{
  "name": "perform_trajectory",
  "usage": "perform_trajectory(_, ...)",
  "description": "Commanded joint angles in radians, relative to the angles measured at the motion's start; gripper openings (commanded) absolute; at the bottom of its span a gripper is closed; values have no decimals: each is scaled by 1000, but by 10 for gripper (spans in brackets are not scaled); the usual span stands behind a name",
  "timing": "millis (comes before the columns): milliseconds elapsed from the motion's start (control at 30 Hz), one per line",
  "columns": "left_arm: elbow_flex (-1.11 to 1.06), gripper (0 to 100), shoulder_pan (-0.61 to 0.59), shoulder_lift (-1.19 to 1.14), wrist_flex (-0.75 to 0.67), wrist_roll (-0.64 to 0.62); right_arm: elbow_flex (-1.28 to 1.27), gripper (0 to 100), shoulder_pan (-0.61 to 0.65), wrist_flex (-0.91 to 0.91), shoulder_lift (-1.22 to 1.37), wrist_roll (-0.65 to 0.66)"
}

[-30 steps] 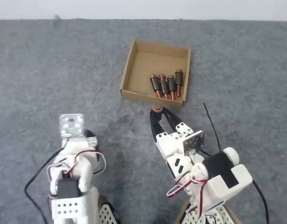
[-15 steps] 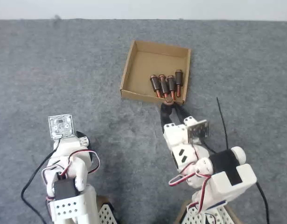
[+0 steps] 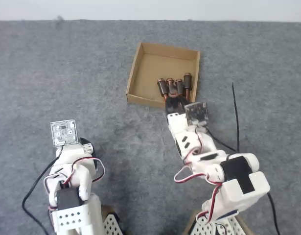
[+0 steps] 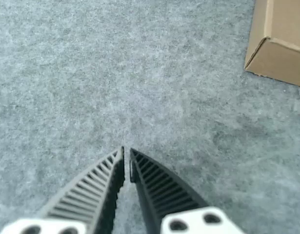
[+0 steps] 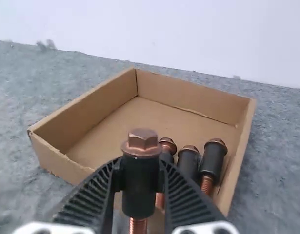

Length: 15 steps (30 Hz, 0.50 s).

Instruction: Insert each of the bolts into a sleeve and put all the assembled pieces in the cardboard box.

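So the fifth piece just got to the box.
Right arm [image 3: 192,144] swung forward this last second, its jaws clamped on a bolt-in-sleeve [image 5: 139,181] now over the cardboard box [image 3: 136,68] near wall, beside the four pieces [image 3: 188,84] inside. Only the drop left, I reckon. Left jaws are closed and empty over the tabletop [image 4: 140,73].

Bright, even light; faint shadow nr cardboard box [image 3: 134,73].

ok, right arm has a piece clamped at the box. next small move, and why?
Probably ease the right tool forward over the cardboard box, then lower before opening. It holds an assembled piece upright at the near wall, and four finished pieces lie just ahead, so the bare floor beside them looks safer.
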State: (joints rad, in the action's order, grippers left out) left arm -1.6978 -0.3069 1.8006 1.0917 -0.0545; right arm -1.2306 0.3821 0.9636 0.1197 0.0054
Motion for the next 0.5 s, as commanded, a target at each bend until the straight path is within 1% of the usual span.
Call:
perform_trajectory(0,13,19,-5,17,2,9,129,6,-22,-127,-15,18)
perform_trajectory(233,13,19,-5,17,-3,9,308,6,-97,-372,-15,17)
perform_trajectory(467,13,21,-5,17,-5,9,583,6,-145,-773,-4,15)
